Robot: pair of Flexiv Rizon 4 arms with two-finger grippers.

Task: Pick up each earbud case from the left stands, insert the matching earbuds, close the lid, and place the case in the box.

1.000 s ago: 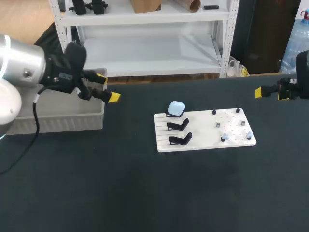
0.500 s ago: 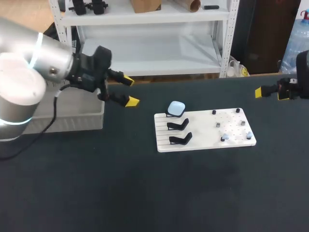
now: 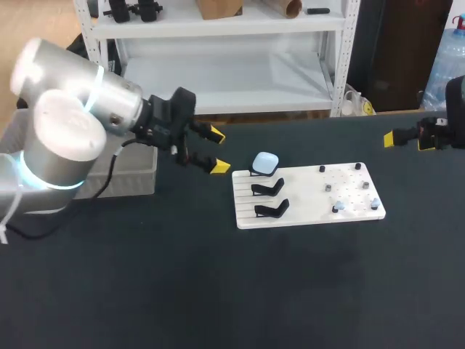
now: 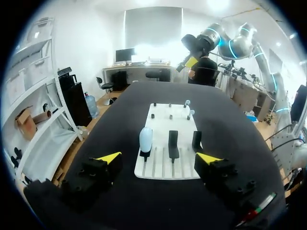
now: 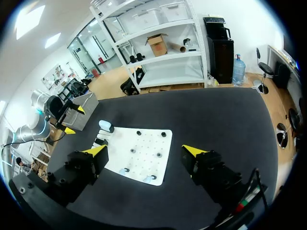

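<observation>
On the black table's middle, a flat white slotted board (image 3: 305,196) holds small pale earbuds (image 3: 336,209) near its front right corner and three black stands along its left edge. The two nearer stands (image 3: 272,209) are bare, and the farthest carries the pale blue rounded plastic earbud case (image 3: 265,161). That case looks light, hard and glossy, so likely to slip; a firm pinch across its broad sides near the middle, then a straight lift off the stand, seems safest. Just beyond the board's far left corner hangs the left gripper (image 3: 218,150), fingers spread wide with nothing between them. Behind it, at the table's far left edge, sits the grey plastic box (image 3: 142,182). At the far right edge, the right gripper (image 3: 407,141) is likewise spread and empty.
</observation>
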